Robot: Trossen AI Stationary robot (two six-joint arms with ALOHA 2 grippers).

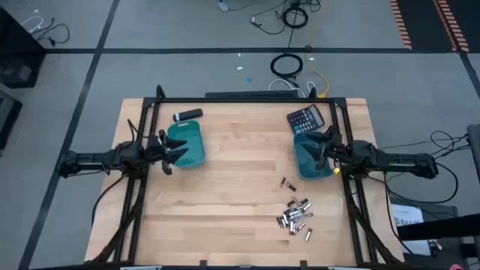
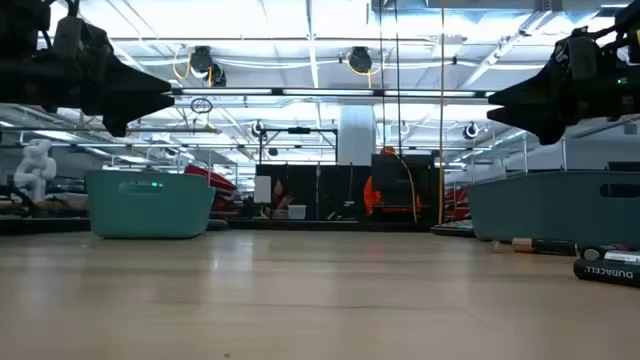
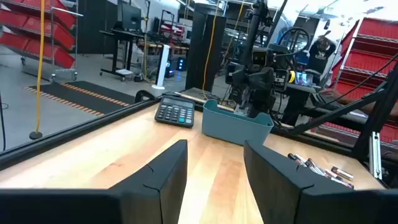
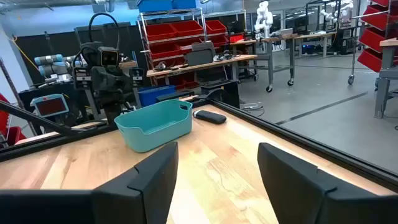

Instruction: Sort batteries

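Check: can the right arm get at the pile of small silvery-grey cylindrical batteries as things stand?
Probably yes. The right gripper hangs open and empty over the right teal plastic bin; the pile of batteries lies on bare wooden table just in front, nothing between.

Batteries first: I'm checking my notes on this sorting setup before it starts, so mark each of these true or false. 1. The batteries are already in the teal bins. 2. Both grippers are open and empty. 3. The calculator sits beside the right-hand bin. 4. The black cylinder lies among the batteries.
1. False. The batteries lie loose on the table, in front of the right bin.
2. True. The left gripper and right gripper each hover over a bin, holding nothing.
3. True. The calculator lies just behind that bin.
4. False. The black cylinder lies behind the left bin.
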